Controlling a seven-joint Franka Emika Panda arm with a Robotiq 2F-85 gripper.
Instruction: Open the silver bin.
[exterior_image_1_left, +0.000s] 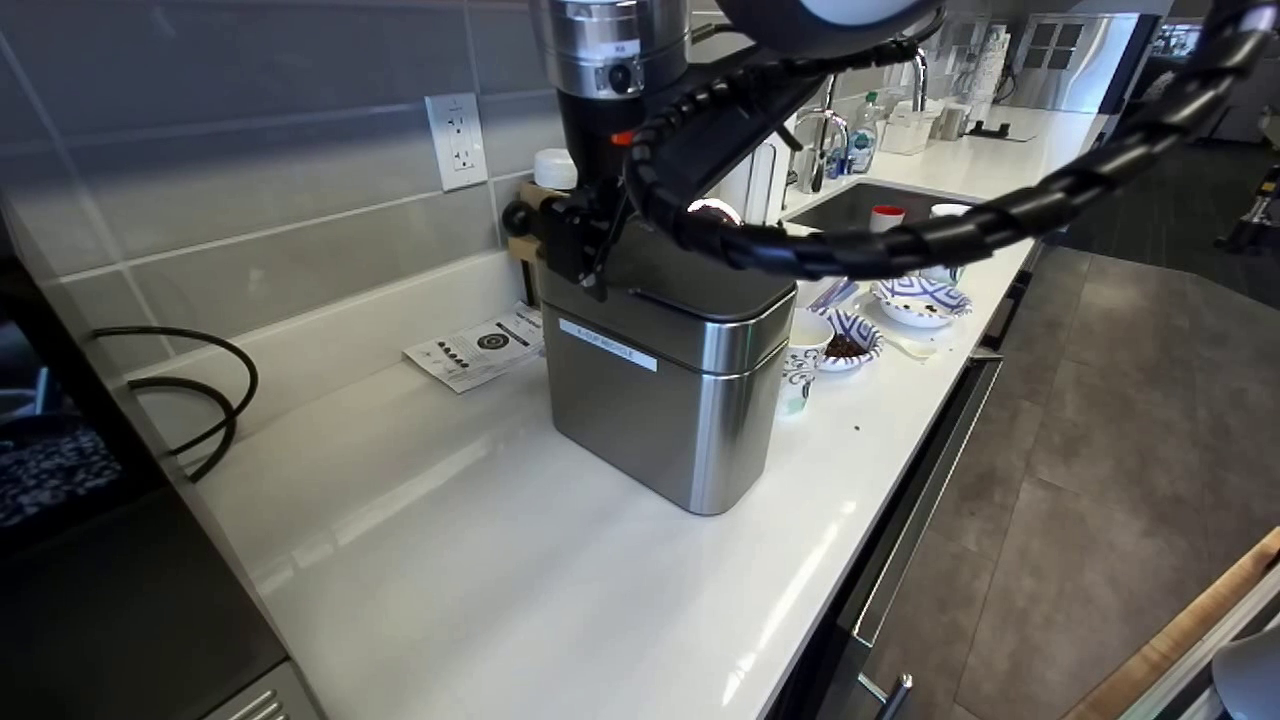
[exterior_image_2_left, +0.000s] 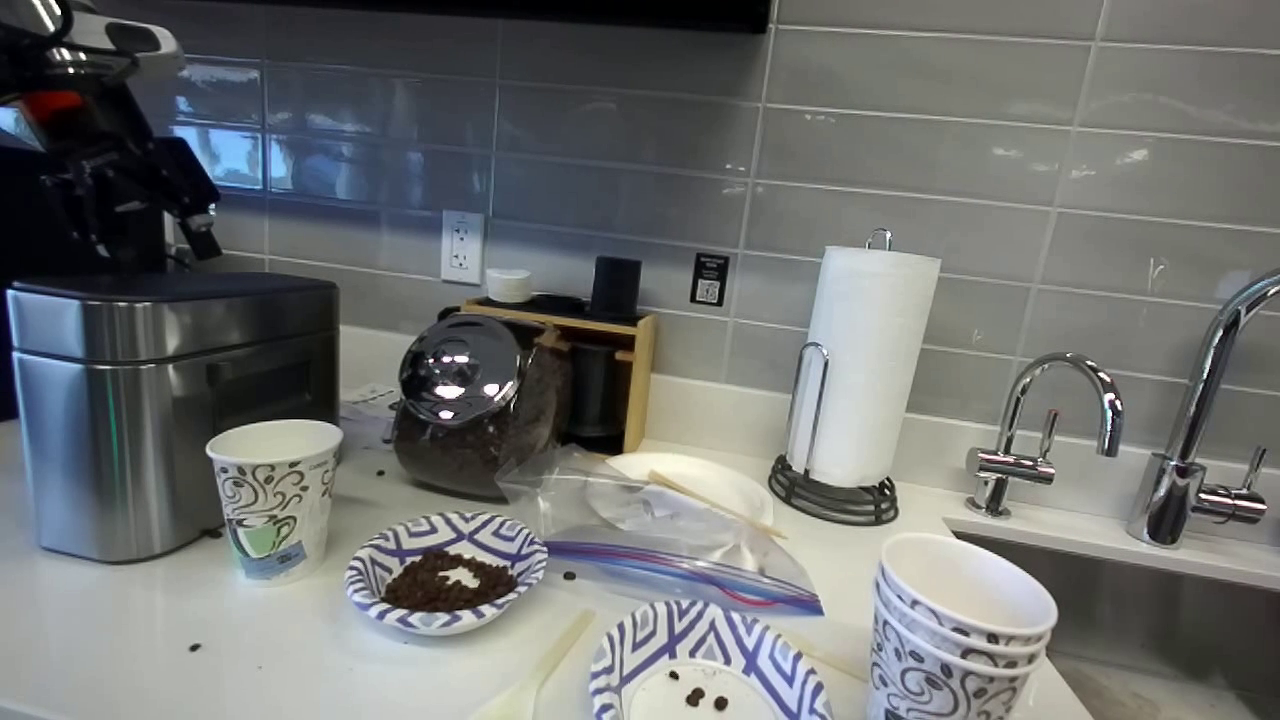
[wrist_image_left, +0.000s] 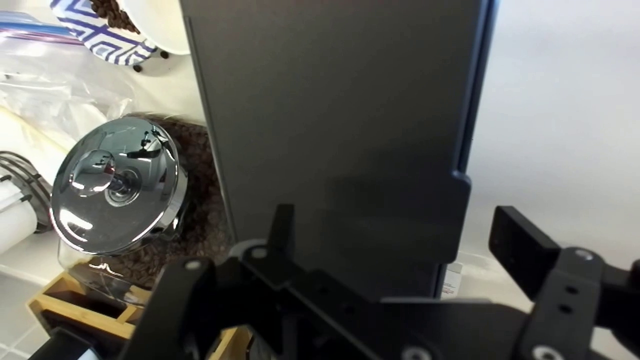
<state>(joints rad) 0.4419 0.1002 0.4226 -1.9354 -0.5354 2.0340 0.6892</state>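
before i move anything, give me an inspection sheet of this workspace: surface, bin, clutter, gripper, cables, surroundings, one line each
surface: white countertop, with loose coffee beans on it in an exterior view
job's things: silver bin upright, its lid closed
clutter: paper cup close to the bin, two patterned bowls with beans in them, glass jar, plastic bag
gripper: open; in the wrist view one finger shows against the lid, the other past its edge; contact can't be told
cables: sleeved arm cable crosses in front of the lid in an exterior view; black cords near the wall
surroundings: tiled wall, outlet, sink
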